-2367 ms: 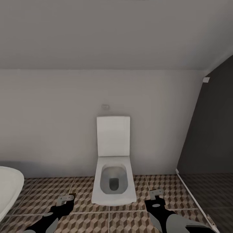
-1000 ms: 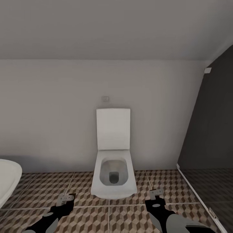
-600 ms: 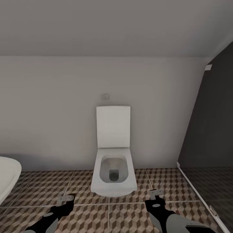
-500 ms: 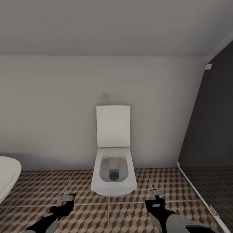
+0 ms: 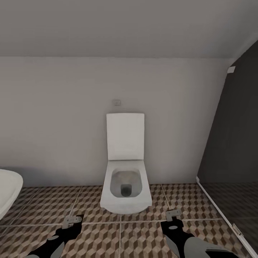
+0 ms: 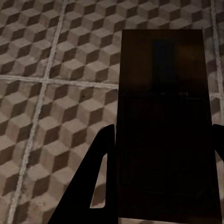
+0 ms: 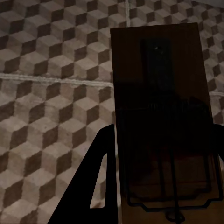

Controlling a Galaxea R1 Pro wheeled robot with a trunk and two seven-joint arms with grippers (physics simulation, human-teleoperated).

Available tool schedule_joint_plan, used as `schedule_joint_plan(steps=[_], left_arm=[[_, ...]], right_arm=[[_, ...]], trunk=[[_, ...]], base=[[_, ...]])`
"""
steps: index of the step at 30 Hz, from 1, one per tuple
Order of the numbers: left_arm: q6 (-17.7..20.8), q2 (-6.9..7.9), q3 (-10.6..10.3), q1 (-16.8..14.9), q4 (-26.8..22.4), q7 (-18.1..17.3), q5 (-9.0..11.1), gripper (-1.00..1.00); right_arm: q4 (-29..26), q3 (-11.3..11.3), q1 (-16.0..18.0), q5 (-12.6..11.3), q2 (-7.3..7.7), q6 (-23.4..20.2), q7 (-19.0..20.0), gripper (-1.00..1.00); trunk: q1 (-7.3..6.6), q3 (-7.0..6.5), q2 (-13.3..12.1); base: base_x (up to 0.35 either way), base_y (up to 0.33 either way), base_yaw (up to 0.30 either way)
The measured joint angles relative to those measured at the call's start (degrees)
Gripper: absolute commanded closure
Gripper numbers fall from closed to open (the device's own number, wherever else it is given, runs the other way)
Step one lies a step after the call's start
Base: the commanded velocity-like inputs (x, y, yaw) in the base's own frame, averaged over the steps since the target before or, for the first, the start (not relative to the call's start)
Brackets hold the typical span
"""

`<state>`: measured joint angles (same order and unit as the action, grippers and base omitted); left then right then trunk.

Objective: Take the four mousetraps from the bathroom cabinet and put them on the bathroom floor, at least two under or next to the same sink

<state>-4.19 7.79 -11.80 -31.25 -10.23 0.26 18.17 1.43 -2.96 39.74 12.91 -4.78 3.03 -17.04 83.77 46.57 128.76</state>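
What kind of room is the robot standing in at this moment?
A bathroom, most likely. A white toilet with its lid up stands against the wall, the rim of a white bathtub or basin shows at the left, and the floor has cube-patterned tiles.

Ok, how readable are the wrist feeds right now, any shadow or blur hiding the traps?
Left wrist view: the mousetrap is a near-black slab, its metal parts lost in shadow. Right wrist view: the other mousetrap is dim too, but its wire outline reads. Head view: soft overall, evenly lit, no glare on the bathroom floor.
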Motion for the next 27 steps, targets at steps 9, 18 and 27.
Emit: schedule_joint_plan(steps=[9, 18, 27], left_arm=[[0.00, 0.00, 0.00, 0.00, 0.06, 0.00, 0.00, 1.00], [0.03, 0.00, 0.00, 0.00, 0.23, 0.07, 0.16, 1.00], [0.11, -0.04, -0.07, -0.01, 0.37, 1.48, 0.28, 1.00]], right_arm=[[0.00, 0.01, 0.00, 0.09, -0.26, -0.39, -0.03, 1.00], [0.03, 0.05, -0.01, -0.15, -0.22, -4.38, -0.03, 1.00], [0.05, 0.02, 0.00, -0.14, 0.02, -4.94, -0.05, 1.00]], trunk=[[1.98, 1.62, 3.61], [3.95, 3.23, 7.22], [5.93, 4.85, 10.83]], base=[[0.000, 0.000, 0.000], [0.000, 0.000, 0.000], [0.000, 0.000, 0.000]])
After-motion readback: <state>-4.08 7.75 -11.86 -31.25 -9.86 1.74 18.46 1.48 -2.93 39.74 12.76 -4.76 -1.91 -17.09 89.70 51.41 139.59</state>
